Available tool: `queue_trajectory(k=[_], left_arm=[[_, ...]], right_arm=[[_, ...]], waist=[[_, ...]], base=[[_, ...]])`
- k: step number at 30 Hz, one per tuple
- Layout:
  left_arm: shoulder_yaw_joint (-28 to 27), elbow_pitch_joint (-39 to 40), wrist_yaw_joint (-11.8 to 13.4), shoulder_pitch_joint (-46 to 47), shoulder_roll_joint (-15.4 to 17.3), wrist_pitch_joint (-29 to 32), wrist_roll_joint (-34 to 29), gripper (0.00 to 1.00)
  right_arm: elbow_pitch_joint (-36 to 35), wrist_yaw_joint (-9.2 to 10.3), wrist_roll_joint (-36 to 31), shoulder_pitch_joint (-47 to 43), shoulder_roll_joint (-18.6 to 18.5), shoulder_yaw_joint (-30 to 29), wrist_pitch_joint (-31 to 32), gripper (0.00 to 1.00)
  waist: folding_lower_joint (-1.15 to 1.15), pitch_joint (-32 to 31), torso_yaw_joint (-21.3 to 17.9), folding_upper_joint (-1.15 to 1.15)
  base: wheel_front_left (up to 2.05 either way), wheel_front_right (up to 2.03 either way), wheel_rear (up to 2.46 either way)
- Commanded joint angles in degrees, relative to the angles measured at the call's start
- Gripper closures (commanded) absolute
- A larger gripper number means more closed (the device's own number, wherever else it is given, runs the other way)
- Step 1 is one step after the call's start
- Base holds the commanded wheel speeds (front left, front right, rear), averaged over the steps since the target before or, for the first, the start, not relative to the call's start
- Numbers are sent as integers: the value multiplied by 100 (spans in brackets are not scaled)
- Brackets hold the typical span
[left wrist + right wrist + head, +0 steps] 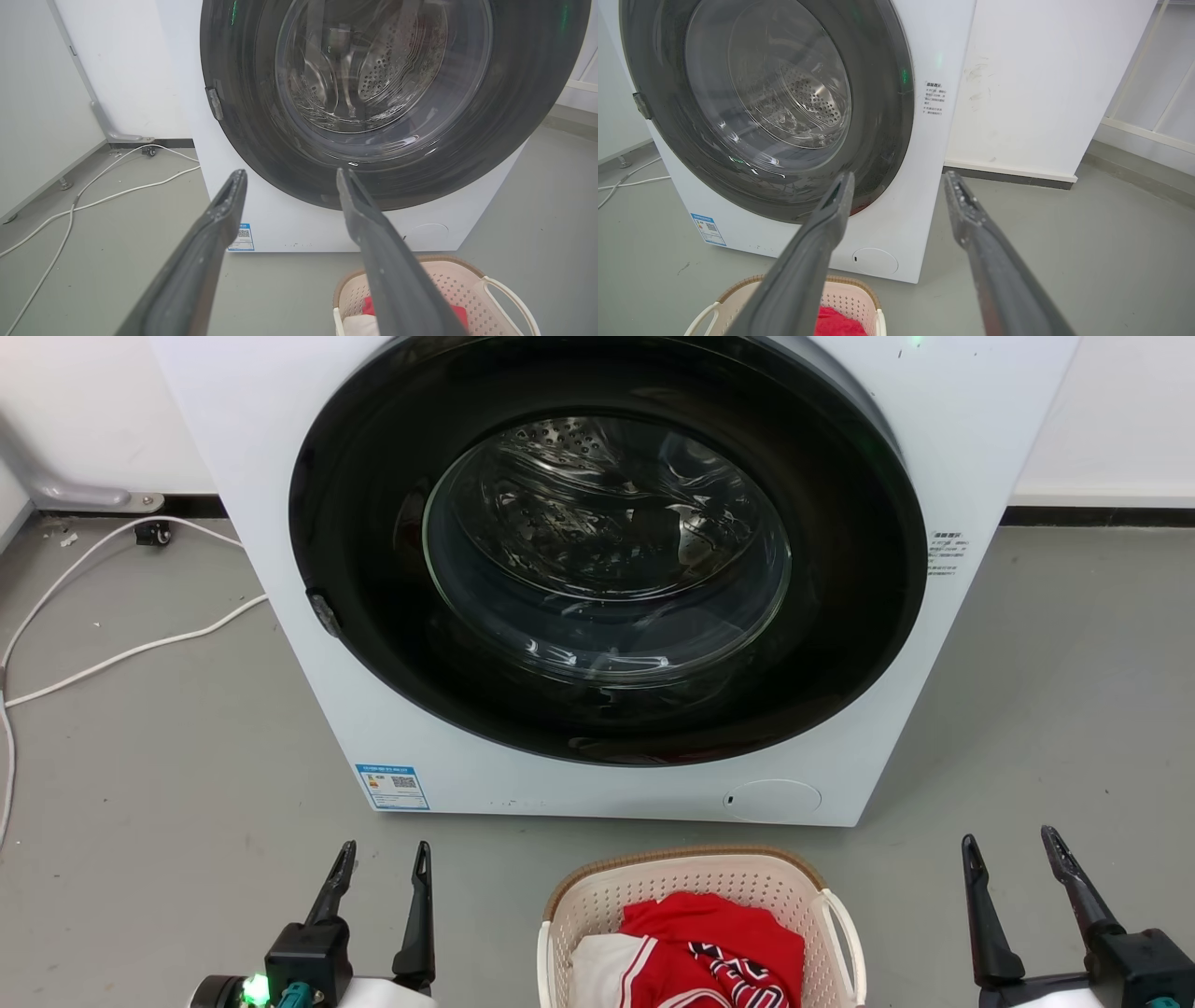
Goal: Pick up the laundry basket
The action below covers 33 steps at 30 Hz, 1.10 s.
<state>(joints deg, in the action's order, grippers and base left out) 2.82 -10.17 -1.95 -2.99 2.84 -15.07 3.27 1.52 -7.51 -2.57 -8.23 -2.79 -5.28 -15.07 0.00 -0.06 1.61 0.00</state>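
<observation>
Cream laundry basket point(747, 882) cut off below, red garment point(738, 929) partly seen

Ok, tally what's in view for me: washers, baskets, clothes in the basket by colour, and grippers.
Washer: 1
Laundry basket: 1
Red garment: 1 that can be told apart
White garment: 1
Grippers: 2, the left gripper and the right gripper, fingers apart on both
Total: 6

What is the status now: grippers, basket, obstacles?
Left gripper, right gripper: jaws open, empty. Cream perforated plastic laundry basket, tan rim, on floor between them, red cloth inside. Nothing in the way.
</observation>
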Motion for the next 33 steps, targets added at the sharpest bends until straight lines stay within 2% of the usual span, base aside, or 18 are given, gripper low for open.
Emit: queue_trajectory(k=[1,14,20,26,33], left_arm=[[-6,-4,20,-40,8,-16,10,0],[8,-43,-7,-27,8,-16,44,0],[272,-262,-169,152,6,-16,125,0],[573,-727,-247,366,7,-16,196,0],[972,-1493,-283,812,8,-16,301,0]], right_arm=[[-22,3,10,-56,-17,-6,-15,0],[-47,4,34,-24,-17,1,-15,0],[141,4,19,18,-17,26,-14,0],[533,4,-31,141,-16,49,-14,0],[1149,4,-102,531,-16,46,-14,0]], waist=[[0,0,-1,0],[0,22,-23,0],[0,79,-10,0],[0,192,-45,0],[0,611,-118,0]], base=[[0,0,0],[0,0,0],[0,0,0],[0,0,0],[0,0,0]])
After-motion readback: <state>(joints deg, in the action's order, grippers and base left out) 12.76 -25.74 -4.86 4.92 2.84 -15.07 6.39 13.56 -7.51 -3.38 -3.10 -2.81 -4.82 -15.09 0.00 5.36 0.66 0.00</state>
